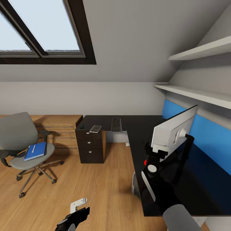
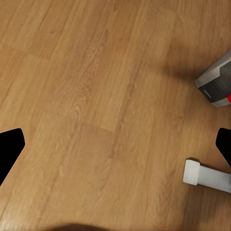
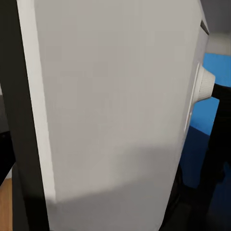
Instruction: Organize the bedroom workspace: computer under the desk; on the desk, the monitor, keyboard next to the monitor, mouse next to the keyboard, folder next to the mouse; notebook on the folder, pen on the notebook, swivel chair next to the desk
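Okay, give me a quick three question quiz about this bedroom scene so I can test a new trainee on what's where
1. True or false: the blue folder lies on the seat of the swivel chair.
2. What lies on top of the folder? A) the pen B) the mouse C) the keyboard
3. Fill in: the monitor shows its ______ back to the head camera.

Key
1. True; it has not yet been moved to the desk.
2. A; the keyboard lies on the desk.
3. White; the right gripper is at the monitor's edge, though its jaws are hidden.
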### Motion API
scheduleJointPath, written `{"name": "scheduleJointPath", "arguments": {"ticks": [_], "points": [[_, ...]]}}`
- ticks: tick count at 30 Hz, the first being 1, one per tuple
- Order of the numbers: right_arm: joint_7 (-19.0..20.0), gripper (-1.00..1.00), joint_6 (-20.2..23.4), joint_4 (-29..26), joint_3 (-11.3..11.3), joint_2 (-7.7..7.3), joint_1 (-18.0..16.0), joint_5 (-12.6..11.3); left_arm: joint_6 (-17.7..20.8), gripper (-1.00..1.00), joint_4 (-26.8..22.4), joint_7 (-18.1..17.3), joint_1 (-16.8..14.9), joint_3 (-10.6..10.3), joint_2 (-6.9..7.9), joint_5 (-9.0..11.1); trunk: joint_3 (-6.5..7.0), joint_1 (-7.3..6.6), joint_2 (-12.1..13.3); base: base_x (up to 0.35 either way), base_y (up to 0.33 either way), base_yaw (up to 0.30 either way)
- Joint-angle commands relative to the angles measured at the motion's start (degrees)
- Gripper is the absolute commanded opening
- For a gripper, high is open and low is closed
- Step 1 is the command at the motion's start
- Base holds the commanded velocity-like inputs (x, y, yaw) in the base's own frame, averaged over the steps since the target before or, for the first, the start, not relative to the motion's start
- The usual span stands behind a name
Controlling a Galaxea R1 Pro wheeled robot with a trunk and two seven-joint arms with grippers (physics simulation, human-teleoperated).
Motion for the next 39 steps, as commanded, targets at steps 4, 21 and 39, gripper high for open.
{"name": "scheduleJointPath", "arguments": {"ticks": [4,21,39], "points": [[-0.29,1.00,-0.06,0.15,-0.01,0.00,-0.16,0.21,0.17,1.00,-0.11,0.47,-0.03,-0.20,0.02,0.42,-0.08,0.01,-0.06,0.000,0.000,0.000],[-0.29,1.00,-0.06,0.19,-0.03,0.00,-0.20,0.21,0.17,1.00,-0.11,0.47,-0.03,-0.21,0.01,0.41,-0.08,0.01,-0.06,-0.062,-0.050,0.000],[-0.29,1.00,-0.06,1.12,-0.03,0.07,-0.26,0.21,0.17,1.00,-0.17,0.47,-0.03,-0.21,0.01,0.27,-0.08,0.01,-0.06,-0.166,-0.189,0.000]]}}
